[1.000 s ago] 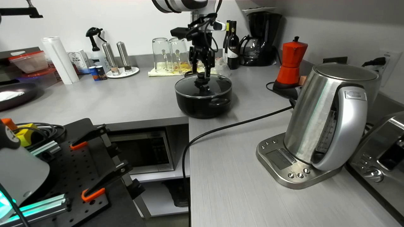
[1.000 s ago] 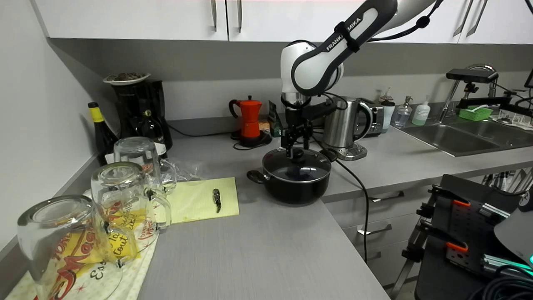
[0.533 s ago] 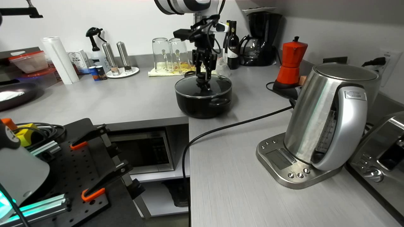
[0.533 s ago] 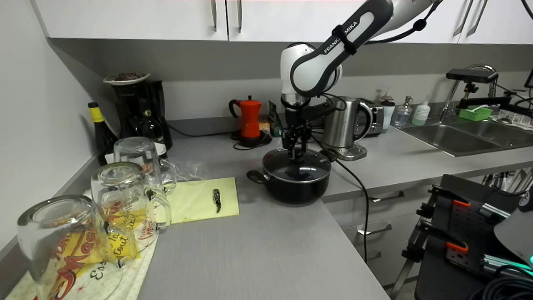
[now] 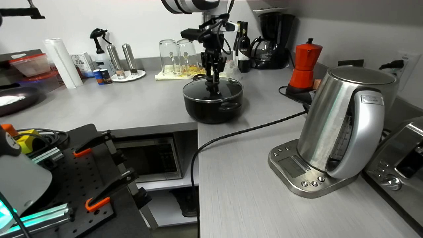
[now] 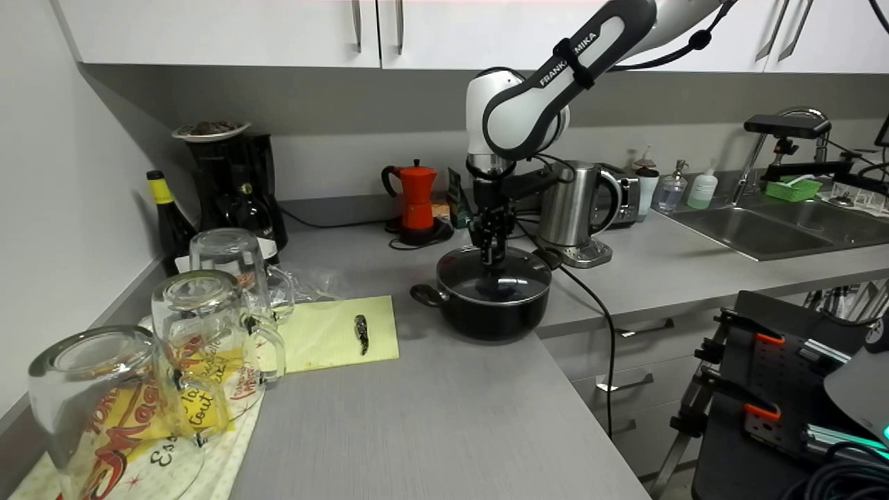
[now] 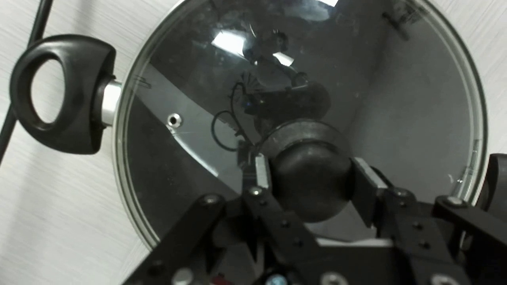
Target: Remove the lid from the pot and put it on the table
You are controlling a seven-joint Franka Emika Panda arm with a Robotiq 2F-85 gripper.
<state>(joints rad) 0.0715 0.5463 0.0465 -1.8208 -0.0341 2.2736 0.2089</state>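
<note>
Exterior views: hand tighter around knob

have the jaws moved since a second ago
Yes, inward: in an exterior view, the jaw nearer the kettle has shifted away from it, onto the knob.

In an exterior view, the arm shows "FRANK" and "MIKA" either side of a black strap. A box reads "SEA SALT" and "SEL DE MER". On a cloth only scraps like "Es" are legible; print on the kettle and a bottle is too small.
</note>
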